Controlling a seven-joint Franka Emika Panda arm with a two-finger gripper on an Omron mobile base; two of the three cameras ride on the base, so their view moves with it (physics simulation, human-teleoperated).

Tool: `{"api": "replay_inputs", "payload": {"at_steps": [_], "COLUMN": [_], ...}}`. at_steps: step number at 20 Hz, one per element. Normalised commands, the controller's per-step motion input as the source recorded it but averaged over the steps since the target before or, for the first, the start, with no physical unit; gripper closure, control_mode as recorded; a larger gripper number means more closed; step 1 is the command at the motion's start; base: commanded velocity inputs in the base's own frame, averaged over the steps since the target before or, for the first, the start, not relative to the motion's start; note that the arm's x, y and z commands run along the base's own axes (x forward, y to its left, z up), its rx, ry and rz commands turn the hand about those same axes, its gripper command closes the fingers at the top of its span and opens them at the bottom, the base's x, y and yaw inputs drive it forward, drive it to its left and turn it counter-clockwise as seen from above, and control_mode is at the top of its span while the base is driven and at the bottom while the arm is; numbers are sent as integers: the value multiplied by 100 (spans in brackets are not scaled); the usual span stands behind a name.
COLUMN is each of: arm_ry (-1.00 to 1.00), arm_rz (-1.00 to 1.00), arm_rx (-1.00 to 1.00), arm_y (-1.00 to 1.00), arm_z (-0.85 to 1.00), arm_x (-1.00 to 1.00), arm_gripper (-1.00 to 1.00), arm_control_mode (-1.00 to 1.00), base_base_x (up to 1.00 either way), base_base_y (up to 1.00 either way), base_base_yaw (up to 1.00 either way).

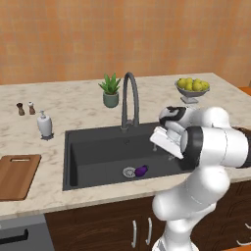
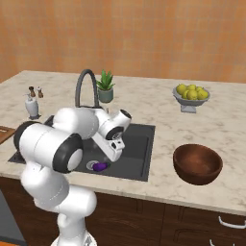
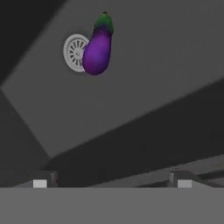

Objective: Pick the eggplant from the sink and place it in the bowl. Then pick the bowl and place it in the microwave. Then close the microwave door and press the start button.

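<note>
Hand (image 3: 112, 183) of the robot hangs over the right part of the sink (image 1: 93, 142), with its two fingertips (image 3: 40, 183) standing wide apart and nothing between them. I think it is held like this, high and open, so that it can come down around the eggplant (image 3: 97, 49) without pushing it away first.

The eggplant lies on the dark floor of the sink, touching the round silver drain (image 3: 73, 52), with its green cap pointing away from the hand. In the hand view it sits well ahead of the fingertips and to the left of their middle, so the hand probably must go lower and shift to that side before it closes.

The bowl (image 2: 197, 164) stands upright on the bench (image 2: 158, 103), to the right of the sink and near the front edge. This place seems practical, because the way from the sink to the bowl is short.

The faucet (image 1: 130, 100) rises behind the sink, apart from the arm.
</note>
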Motion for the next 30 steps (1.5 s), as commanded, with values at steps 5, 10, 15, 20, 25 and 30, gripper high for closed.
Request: {"api": "replay_inputs", "payload": {"at_steps": [5, 10, 15, 20, 25, 30], "arm_ry": [23, 18, 2, 4, 0, 1], "arm_rz": [1, 5, 5, -1, 0, 0], "arm_rx": [5, 6, 6, 0, 0, 0], "arm_y": [1, 0, 0, 0, 7, 14], "arm_z": [-39, -46, -57, -41, -51, -51], "arm_x": [56, 70, 43, 50, 37, 38], "arm_gripper": [-100, -100, -100, -100, -100, -100], "arm_control_mode": [-100, -100, -100, -100, -100, -100], "base_base_x": [0, 0, 0, 0, 0, 0], "base_base_y": [0, 0, 0, 0, 0, 0], "base_base_yaw": [0, 0, 0, 0, 0, 0]}}
